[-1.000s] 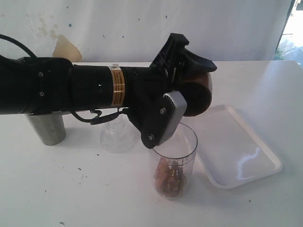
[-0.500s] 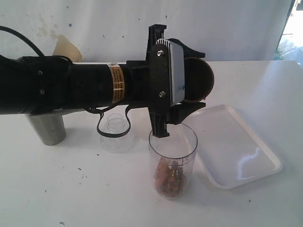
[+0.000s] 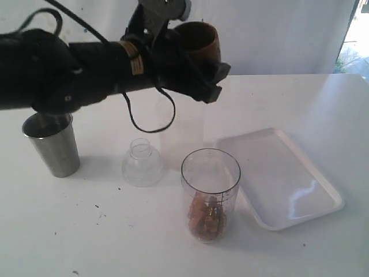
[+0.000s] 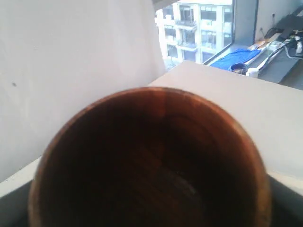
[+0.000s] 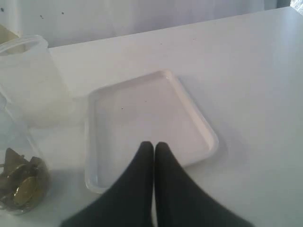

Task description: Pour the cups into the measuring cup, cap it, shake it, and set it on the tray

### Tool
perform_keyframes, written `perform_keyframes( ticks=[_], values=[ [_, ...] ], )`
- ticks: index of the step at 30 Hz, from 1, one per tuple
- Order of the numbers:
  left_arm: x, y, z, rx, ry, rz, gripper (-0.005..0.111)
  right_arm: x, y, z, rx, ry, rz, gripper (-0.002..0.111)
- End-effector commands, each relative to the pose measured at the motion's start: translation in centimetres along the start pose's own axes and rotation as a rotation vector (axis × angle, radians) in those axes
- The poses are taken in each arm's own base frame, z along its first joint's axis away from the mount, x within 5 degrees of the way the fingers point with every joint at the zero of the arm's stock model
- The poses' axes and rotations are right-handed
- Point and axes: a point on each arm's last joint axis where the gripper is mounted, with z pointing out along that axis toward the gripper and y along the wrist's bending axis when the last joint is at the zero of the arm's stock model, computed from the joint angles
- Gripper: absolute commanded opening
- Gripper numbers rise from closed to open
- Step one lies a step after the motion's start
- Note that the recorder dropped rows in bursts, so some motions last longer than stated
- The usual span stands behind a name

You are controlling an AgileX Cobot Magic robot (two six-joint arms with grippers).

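Note:
My left gripper [image 3: 202, 60] is shut on the brown wooden cup [image 3: 199, 39], held upright high above the table's back. The left wrist view looks into that cup [image 4: 151, 161], whose dark inside looks empty. The clear measuring cup [image 3: 210, 196] stands uncapped at the front centre, with brown and golden pieces in its bottom [image 5: 19, 187]. The steel tumbler [image 3: 52, 144] stands at the left. The white tray [image 3: 288, 173] lies empty on the right. My right gripper [image 5: 154, 144] is shut with nothing in it, in front of the tray; it is outside the exterior view.
A frosted, funnel-shaped clear piece [image 3: 141, 163] stands on the white table [image 3: 86, 231] between the tumbler and the measuring cup; it also shows beside the measuring cup [image 5: 28, 80]. A black cable [image 3: 151, 118] loops below the left arm. A white wall backs the table.
The left arm has lifted away from above the measuring cup, up and to the left. It has turned the wooden cup from tipped over back to upright.

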Motion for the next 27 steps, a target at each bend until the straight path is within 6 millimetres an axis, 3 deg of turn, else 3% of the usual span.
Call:
perform_keyframes(
  ticks=[1,3,6,11,16,21,27],
  values=[
    [-3.7,3.7,-3.5,-0.124,-0.018,-0.123,0.0,0.1,-0.1,0.0,0.009,-0.005,-0.003,0.0],
    [-4.4,7.9,-6.2,-0.249,-0.055,-0.188,0.0,0.1,-0.1,0.0,0.009,-0.005,-0.003,0.0],
    [-3.3,12.6,-9.5,-0.413,-0.051,-0.238,0.0,0.1,-0.1,0.0,0.009,-0.005,-0.003,0.0],
    [2.4,18.8,-14.5,-0.664,-0.003,-0.347,0.0,0.1,-0.1,0.0,0.009,-0.005,-0.003,0.0],
    [6.6,21.2,-17.4,-0.784,-0.017,-0.396,0.0,0.1,-0.1,0.0,0.009,-0.005,-0.003,0.0],
    [11.3,21.7,-19.2,-0.846,-0.078,-0.426,0.0,0.1,-0.1,0.0,0.009,-0.005,-0.003,0.0],
    [18.0,22.3,-18.5,-0.866,0.064,-0.531,0.0,0.1,-0.1,0.0,0.009,-0.005,-0.003,0.0]
  ],
)
